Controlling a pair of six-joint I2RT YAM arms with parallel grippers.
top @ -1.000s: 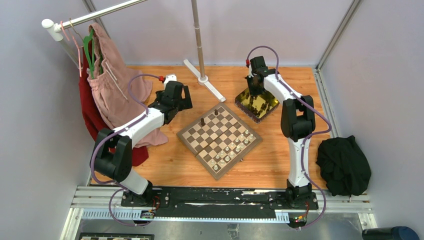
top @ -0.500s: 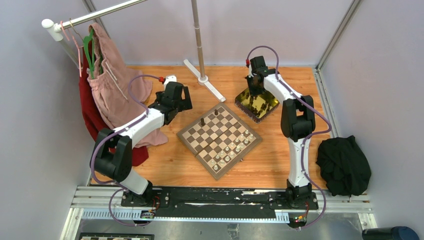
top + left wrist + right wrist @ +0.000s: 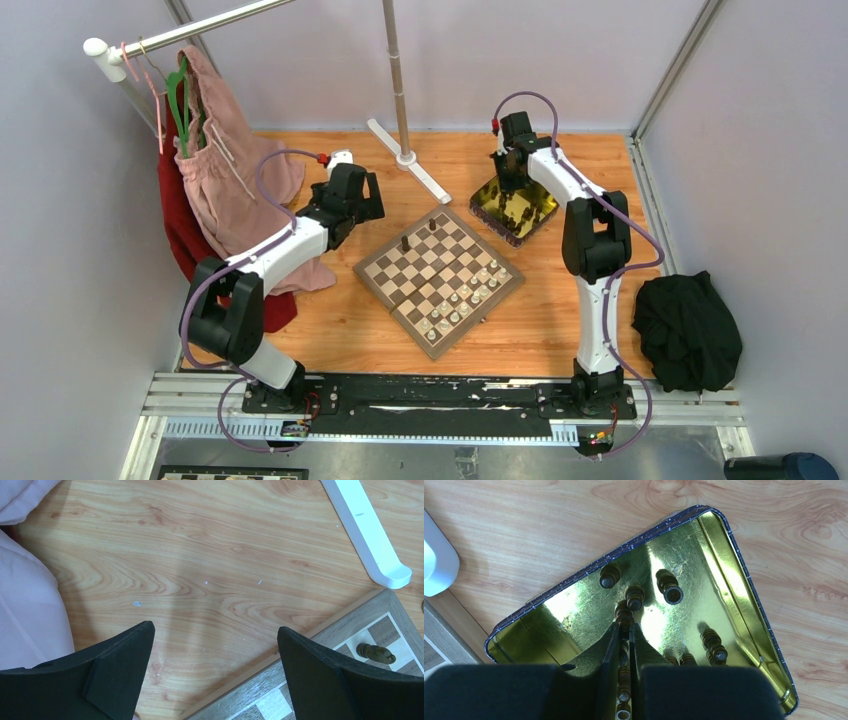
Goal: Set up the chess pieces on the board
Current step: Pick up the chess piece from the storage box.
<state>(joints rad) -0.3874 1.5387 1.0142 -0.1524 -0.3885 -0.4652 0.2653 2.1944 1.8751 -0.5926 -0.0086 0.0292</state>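
Though barely anything has shifted, the board [image 3: 395, 275] lies mid-table. Beside it the left gripper [image 3: 214, 628] hangs wide open and empty. Farther back, the right gripper [image 3: 624, 627] has tightened onto a dark piece [image 3: 623, 614] in the tin [image 3: 704, 565], seemingly ready to lift.

gold tin [image 3: 537, 209], pink garment [image 3: 215, 190] on rack [image 3: 200, 22], black cloth [image 3: 688, 332], white stand foot [image 3: 412, 173]

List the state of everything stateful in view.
left gripper: open, empty, over bare table by the chessboard edge.
right gripper: shut on a dark chess piece inside the tin.
gold tin: lidless, loose dark pieces inside.
chessboard: partly set; pale pieces one side, two dark pieces opposite.
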